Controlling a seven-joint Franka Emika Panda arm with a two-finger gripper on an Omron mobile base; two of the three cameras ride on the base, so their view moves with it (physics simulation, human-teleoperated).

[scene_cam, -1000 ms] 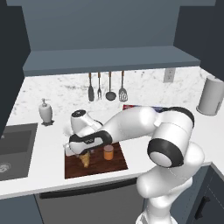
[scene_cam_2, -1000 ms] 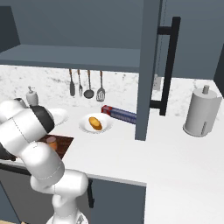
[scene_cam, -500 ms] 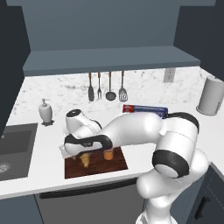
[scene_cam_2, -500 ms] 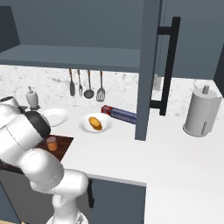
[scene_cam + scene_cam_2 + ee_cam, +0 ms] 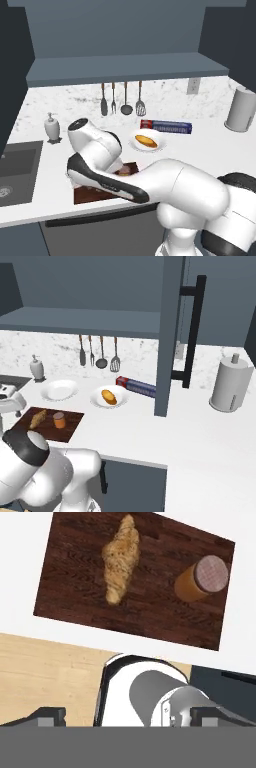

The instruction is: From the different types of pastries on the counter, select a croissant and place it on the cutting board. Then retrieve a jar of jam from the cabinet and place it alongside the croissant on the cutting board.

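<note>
Left base view: the arm's bulk covers most of the cutting board; only a corner of the board and a brownish scrap of something on it show past the elbow, with the orange loaf on its plate farther back.

Right base view: here the board lies plain, the croissant and the jar of jam side by side on it, apart (this view settles that both are down).

Hand view: the claw stands released, jaws wide with nothing between them, hanging short of the board. Ahead of the fingertips lies the croissant; the jar is ahead and off to one side, upright, lid up.

The jar looks stiff, smooth and likely slippery: grip its body across the sides. The croissant is probably light and crumbly: pinch gently at mid-length.
</note>
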